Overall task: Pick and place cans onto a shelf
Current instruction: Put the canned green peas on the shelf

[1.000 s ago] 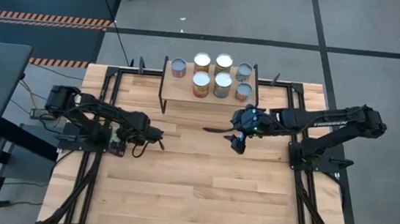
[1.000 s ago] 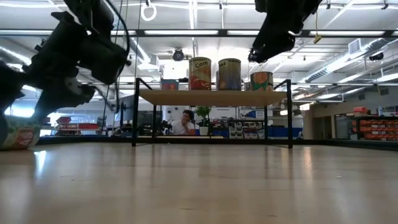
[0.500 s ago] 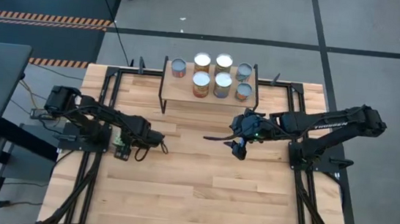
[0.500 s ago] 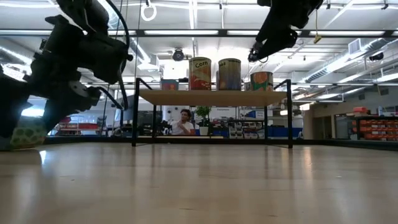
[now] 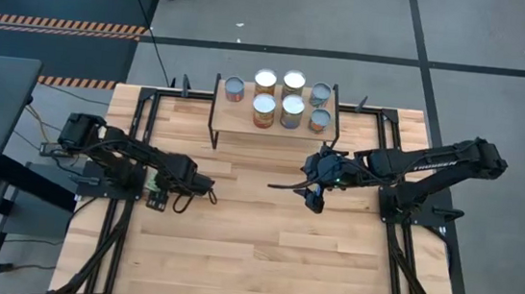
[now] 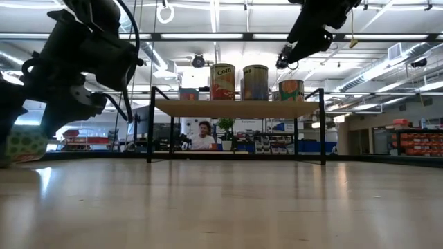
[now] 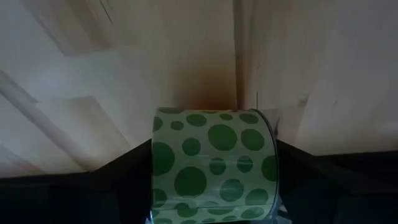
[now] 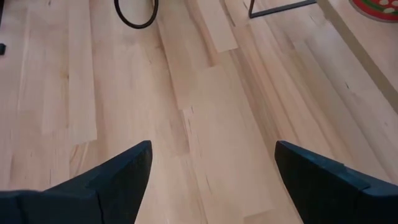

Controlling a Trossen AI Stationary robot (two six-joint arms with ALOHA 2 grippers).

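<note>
A pale green cylindrical tin with darker green polka dots [image 7: 213, 165] fills the lower centre of the left wrist view, between black fingers [image 7: 121, 180]. On the light-wood shelf [image 6: 235, 108], upper centre, stands an orange-and-red labelled can [image 6: 223, 82].

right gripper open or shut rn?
Open. In the right wrist view the right gripper has its two dark fingers spread wide, with only bare tabletop between them.
</note>
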